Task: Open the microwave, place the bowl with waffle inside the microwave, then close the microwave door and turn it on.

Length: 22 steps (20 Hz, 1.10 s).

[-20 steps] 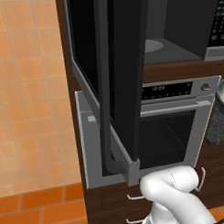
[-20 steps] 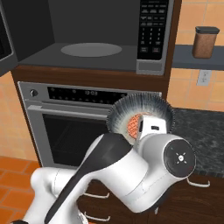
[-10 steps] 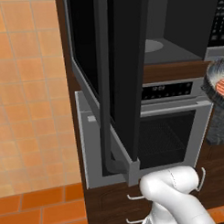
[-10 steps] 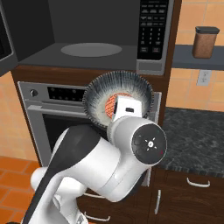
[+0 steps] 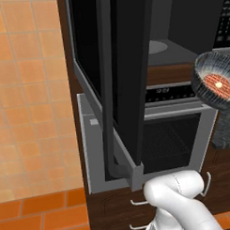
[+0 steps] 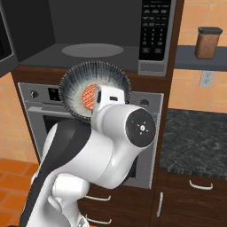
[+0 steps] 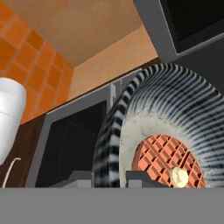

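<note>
Black glass, left base view: the microwave door stands swung wide open toward the camera, seen nearly edge-on, and it hides most of the microwave behind it.
Cavity, left base view: a slice of grey floor with the pale turntable shows past the door's edge; the button panel is cut off at the right border.
Bowl, left base view: the bowl hangs in the air at the right edge, tipped toward the camera, partly cropped, in front of the oven; the waffle lies inside it. What carries it is out of frame.
Right base view: the bowl is held up just below the cavity's front lip, in front of the oven's control strip; the arm's white wrist covers its lower right part and part of the waffle.
Cavity, right base view: open, with the turntable bare; the door is a sliver at the left edge.
Canister, right base view: a brown canister sits on a shelf at right.
Hand view: the gripper is clamped on the bowl's striped rim; its fingertips are mostly lost at the bottom border, one on each side of the wall.
Waffle, hand view: the waffle carries a pale dab on top.
</note>
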Tool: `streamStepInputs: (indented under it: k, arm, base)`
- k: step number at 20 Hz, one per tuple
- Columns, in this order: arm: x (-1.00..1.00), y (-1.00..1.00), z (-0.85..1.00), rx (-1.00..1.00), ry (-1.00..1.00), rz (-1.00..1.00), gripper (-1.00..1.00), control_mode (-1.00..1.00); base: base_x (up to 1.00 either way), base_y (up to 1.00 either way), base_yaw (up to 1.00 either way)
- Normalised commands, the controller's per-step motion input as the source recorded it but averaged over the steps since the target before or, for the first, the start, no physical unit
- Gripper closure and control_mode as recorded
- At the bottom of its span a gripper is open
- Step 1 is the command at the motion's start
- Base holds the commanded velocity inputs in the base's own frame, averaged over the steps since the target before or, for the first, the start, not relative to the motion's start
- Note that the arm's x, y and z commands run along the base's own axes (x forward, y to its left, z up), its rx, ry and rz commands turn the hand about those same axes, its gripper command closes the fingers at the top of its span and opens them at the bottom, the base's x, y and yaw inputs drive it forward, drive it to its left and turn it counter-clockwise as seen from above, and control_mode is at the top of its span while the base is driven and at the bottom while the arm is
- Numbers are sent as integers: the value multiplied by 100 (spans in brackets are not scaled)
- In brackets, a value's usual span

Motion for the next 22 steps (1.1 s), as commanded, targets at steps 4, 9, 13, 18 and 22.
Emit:
streamStepInputs:
  k: [4, 9, 13, 18, 22]
  arm:
    - [18, 46, 23, 9, -1, 16, 100, -100]
    - [17, 50, 33, 5, 0, 4, 100, -100]
    - [30, 46, 21, 0, 0, 0, 100, -100]
    - [36, 54, 19, 0, 0, -1, 100, -100]
    - [32, 44, 33, 0, 0, 0, 100, -100]
  base:
    - [0, 0, 0]
    - [0, 0, 0]
    - [0, 0, 0]
    - [0, 0, 0]
    - [0, 0, 0]
